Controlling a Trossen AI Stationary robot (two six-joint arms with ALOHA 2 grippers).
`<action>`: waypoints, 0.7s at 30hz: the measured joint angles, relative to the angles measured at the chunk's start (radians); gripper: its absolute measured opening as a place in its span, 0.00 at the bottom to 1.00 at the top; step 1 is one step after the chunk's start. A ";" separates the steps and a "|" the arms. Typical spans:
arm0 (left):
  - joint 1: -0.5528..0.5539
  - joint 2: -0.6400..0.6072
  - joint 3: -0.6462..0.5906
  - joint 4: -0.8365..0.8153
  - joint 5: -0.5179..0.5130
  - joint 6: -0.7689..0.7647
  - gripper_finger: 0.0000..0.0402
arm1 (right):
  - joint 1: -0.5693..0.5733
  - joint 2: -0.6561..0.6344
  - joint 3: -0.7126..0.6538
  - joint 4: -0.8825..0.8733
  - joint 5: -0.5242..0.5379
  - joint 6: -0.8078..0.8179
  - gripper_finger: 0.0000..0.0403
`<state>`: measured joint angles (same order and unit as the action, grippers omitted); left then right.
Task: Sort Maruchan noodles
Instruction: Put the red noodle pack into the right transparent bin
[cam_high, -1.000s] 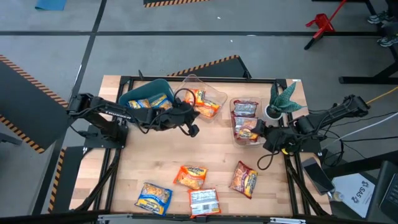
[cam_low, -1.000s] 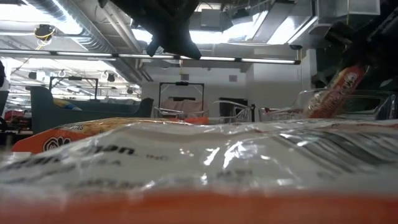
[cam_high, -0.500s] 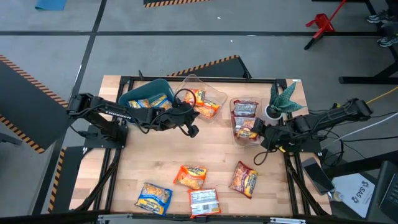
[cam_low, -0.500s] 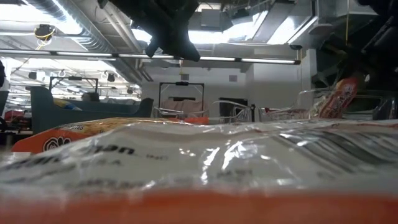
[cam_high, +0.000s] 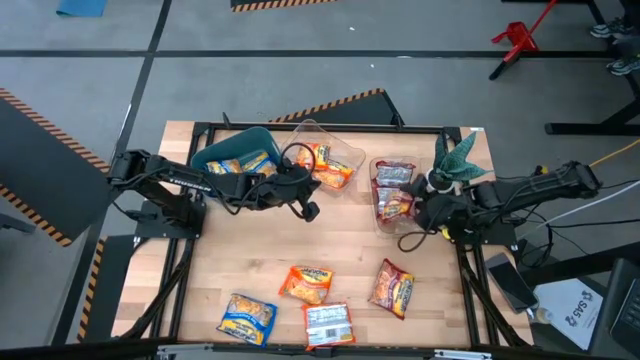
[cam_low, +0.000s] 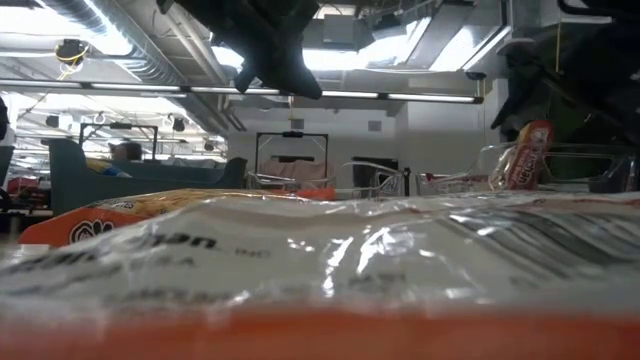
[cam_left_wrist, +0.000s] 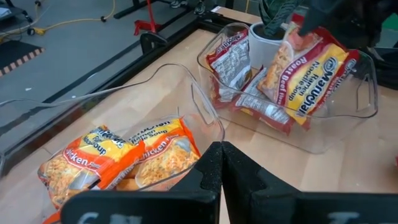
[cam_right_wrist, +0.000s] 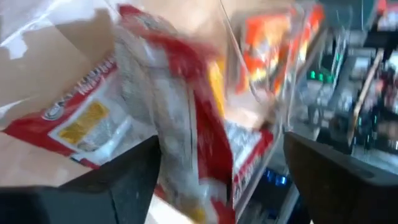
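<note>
The right tool (cam_high: 420, 212) lets go of a red packet (cam_left_wrist: 309, 74) upright over the clear container (cam_left_wrist: 364, 99) of red ones, so drawing back comes next, while the left tool (cam_high: 308, 205), fingers together, waits by the bin of orange packets (cam_left_wrist: 205, 115).

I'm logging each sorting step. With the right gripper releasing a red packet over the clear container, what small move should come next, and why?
Probably draw the right gripper back, as it has opened to release the red packet. In the left wrist view it is upright inside the clear container that holds other red packets, so letting go should drop it among its kind.
</note>
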<state>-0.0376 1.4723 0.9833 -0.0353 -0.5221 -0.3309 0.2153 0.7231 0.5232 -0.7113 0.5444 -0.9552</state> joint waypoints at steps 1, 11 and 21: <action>0.000 0.000 0.000 -0.002 0.005 0.000 0.00 | 0.000 -0.003 0.004 -0.013 0.017 0.025 0.80; 0.000 0.000 0.000 -0.013 0.011 0.001 0.00 | 0.000 -0.008 0.007 -0.188 0.191 0.313 0.78; -0.001 0.000 0.001 -0.040 0.055 0.000 0.00 | 0.000 -0.007 0.123 -0.242 0.182 0.501 0.78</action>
<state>-0.0383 1.4723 0.9838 -0.0756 -0.4676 -0.3305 0.2153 0.7158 0.6459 -0.9535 0.7263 -0.4547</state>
